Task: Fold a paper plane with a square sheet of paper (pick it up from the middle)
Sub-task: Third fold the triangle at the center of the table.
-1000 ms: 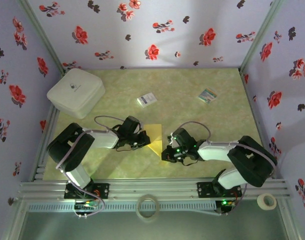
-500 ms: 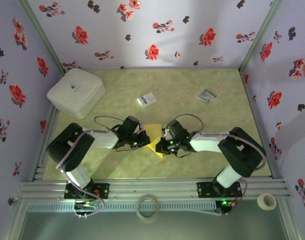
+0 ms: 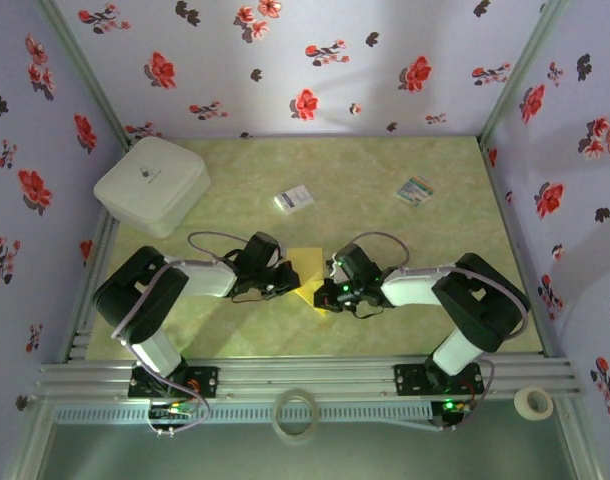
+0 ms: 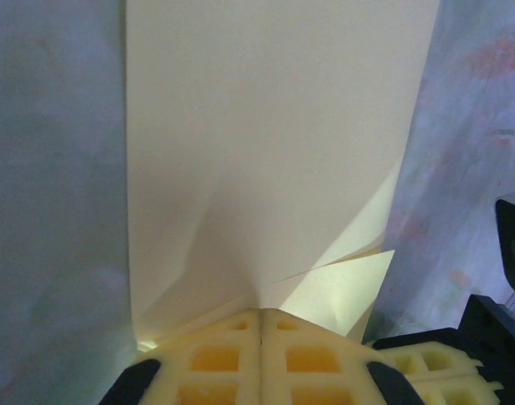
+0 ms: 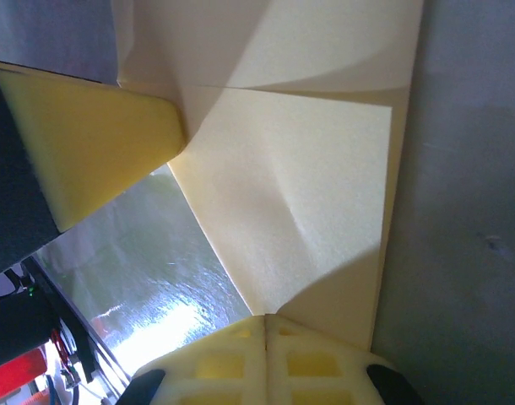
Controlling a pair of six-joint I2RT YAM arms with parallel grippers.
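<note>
Change: My right arm has swung in from the right side. Its end effector, a second ago just below and right of the paper, now sits against the paper's right edge. My left arm has stayed where it was.
White box (image 3: 152, 185): far left of the tabletop (image 3: 385, 330), well apart from both arms.
Left end effector (image 3: 288, 282): clenched, at the left edge of the square sheet of paper (image 3: 307, 265). In my left wrist view (image 4: 260, 325) the two pads meet with no gap, and the sheet (image 4: 274, 169) fans out from their tips, so I read it as pinched there.
Square sheet of paper: mid-tabletop between the two end effectors, already folded, with overlapping layers and creases visible.
Right end effector (image 3: 328, 292): clenched on the sheet's right side. In my right wrist view (image 5: 266, 325) the pads are pressed together at the paper's (image 5: 300, 211) corner. One of the left end effector's fingers (image 5: 89, 143) touches the sheet opposite. The shiny tabletop shows beneath the paper's edge.
White card with blue print (image 3: 294, 199): beyond the sheet, apart from it.
Striped card (image 3: 416, 190): farther right, near the back, untouched.
</note>
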